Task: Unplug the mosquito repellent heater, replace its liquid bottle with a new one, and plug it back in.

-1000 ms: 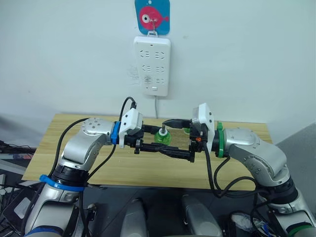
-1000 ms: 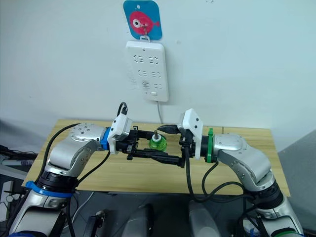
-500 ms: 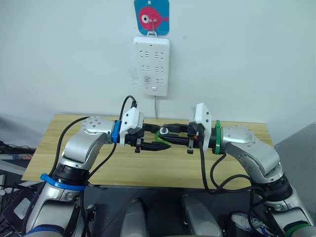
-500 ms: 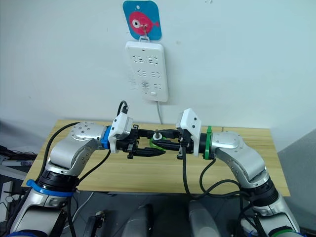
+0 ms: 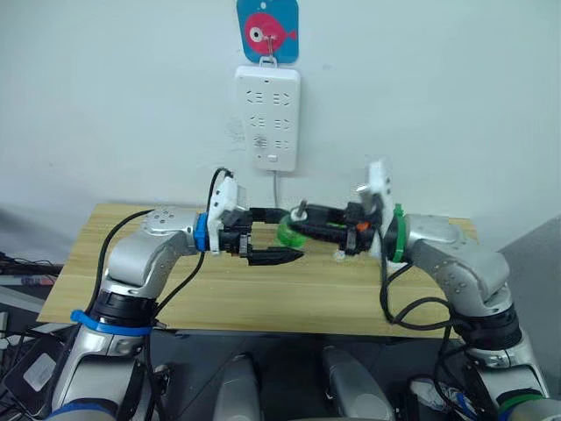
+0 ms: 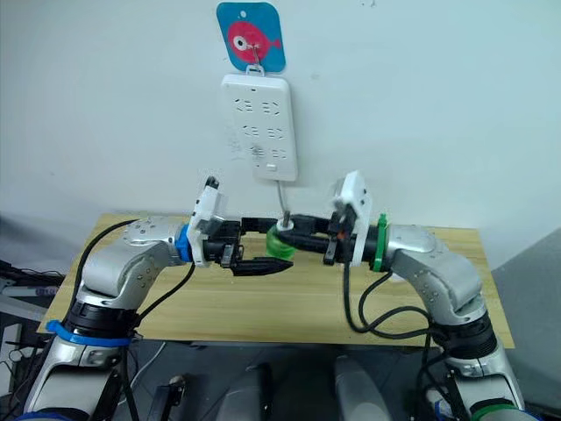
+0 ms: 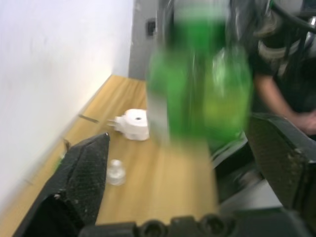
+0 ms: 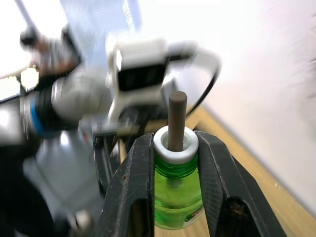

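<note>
I judge the task about half done: the heater lies unplugged on the table, near a small clear cap, and the power strip on the wall has nothing in it; fitting the green bottle and plugging in remain; my right gripper is clamped on the bottle's neck, wick uncovered, holding it above the table; my left gripper stands spread and empty; half a second ago both grippers met at the bottle, now the right has lifted it away and the left has let go
</note>
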{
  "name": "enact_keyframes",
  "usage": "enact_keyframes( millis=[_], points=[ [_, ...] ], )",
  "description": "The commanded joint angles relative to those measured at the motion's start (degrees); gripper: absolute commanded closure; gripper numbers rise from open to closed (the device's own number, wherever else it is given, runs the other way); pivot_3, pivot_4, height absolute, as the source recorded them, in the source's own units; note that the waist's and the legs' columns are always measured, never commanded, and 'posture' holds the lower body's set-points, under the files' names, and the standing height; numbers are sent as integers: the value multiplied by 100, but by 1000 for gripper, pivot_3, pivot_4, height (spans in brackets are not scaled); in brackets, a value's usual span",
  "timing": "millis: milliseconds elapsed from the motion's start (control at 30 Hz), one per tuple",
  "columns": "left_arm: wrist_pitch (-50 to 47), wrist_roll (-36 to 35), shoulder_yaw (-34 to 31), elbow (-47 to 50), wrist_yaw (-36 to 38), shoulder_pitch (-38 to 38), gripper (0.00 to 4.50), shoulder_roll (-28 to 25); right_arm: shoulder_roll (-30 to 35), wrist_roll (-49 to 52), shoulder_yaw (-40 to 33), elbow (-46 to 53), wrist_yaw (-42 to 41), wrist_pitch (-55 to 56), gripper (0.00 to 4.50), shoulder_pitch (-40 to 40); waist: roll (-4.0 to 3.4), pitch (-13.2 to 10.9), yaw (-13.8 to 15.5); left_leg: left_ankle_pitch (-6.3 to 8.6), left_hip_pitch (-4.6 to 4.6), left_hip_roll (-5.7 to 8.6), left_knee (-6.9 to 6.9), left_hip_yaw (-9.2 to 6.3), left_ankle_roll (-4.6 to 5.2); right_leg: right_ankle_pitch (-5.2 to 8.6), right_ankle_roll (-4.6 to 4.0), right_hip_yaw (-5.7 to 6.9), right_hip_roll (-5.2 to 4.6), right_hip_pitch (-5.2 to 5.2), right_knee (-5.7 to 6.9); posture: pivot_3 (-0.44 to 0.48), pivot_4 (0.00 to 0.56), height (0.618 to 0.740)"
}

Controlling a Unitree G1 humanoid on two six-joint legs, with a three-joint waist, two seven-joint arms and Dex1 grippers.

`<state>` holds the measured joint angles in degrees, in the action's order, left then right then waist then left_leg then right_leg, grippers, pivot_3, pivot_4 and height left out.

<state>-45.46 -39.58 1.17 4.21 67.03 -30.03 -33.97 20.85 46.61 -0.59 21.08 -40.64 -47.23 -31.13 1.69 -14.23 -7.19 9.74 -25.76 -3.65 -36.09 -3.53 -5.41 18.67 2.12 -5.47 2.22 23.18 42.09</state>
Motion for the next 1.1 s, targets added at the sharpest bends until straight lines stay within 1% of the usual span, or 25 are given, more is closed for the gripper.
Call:
enact_keyframes(
  millis=[33, 133, 267, 367, 433, 533, 633, 767, 900, 1000, 1100],
  points=[
    [-986, -1070, -666, 409, -736, -63, 0, 325, -393, 1093, -819, -90, 896, -440, 3684, -90, 2, 4, 0, 0, -1, 1, 0, -3, 0, 0, 0, 3, -1, -1, 0, -155, 142, 718],
    [-1334, -1646, -1168, 444, -1647, -123, 0, 853, -753, 1681, -1199, -146, 1658, -590, 3684, -24, 0, 15, -6, 0, -3, 4, -1, -5, 0, -1, 1, 4, -4, -2, 1, -155, 140, 718],
    [-1485, -2439, -1581, 711, -2824, -112, 0, 1652, -1207, 2423, -1488, -102, 2649, -541, 3684, 119, -1, 45, -33, 0, -4, 4, -1, -5, 0, -3, 3, 5, -5, -2, 2, -150, 143, 718],
    [-1401, -2732, -1706, 730, -3512, -156, 0, 2084, -1346, 2783, -1529, -26, 3085, -469, 3684, 177, -3, 88, -49, 0, -4, 6, 0, -3, 0, -4, 4, 2, -6, -2, 2, -150, 145, 718],
    [-1370, -2901, -1721, 729, -3814, -182, 0, 2262, -1381, 2971, -1507, 11, 3296, -418, 3684, 197, -2, 110, -69, 0, -3, 7, 0, -3, 0, -4, 4, 2, -5, -2, 3, -151, 145, 718],
    [-1355, -3191, -1719, 740, -4122, -209, 0, 2420, -1374, 3156, -1404, 85, 3496, -361, 3684, 234, -3, 117, -74, 0, -3, 8, 0, -3, 1, -4, 4, 1, -3, -2, 2, -158, 148, 718],
    [-1342, -3432, -1738, 695, -4287, -232, 0, 2437, -1323, 3184, -1255, 193, 3557, -321, 3684, 277, -4, 120, -81, 1, -3, 8, 1, -2, 1, -4, 4, 0, -2, -2, 2, -161, 149, 718],
    [-1368, -3730, -1748, 581, -4370, -264, 0, 2378, -1273, 3239, -1118, 287, 3585, -260, 3684, 303, -4, 123, -84, 1, -3, 8, 1, -2, 1, -4, 4, -1, 0, -2, 2, -165, 150, 718],
    [-1392, -3825, -1649, 550, -4289, -228, 0, 2274, -1251, 3351, -1041, 321, 3641, -186, 3684, 313, -4, 125, -83, 1, -3, 8, 1, -2, 1, -4, 4, -1, 0, -2, 1, -167, 152, 718],
    [-1375, -3928, -1648, 493, -4318, -220, 624, 2253, -1230, 3424, -1006, 329, 3688, -138, 3684, 316, -5, 126, -83, 1, -3, 8, 1, -2, 1, -4, 4, -1, 0, -2, 1, -167, 155, 718],
    [-1424, -4013, -1635, 478, -4293, -177, 1553, 2202, -1209, 3523, -964, 337, 3755, -69, 3684, 301, -5, 126, -83, 1, -3, 8, 1, -2, 1, -4, 4, -1, 1, -2, 1, -167, 156, 718]
  ],
)
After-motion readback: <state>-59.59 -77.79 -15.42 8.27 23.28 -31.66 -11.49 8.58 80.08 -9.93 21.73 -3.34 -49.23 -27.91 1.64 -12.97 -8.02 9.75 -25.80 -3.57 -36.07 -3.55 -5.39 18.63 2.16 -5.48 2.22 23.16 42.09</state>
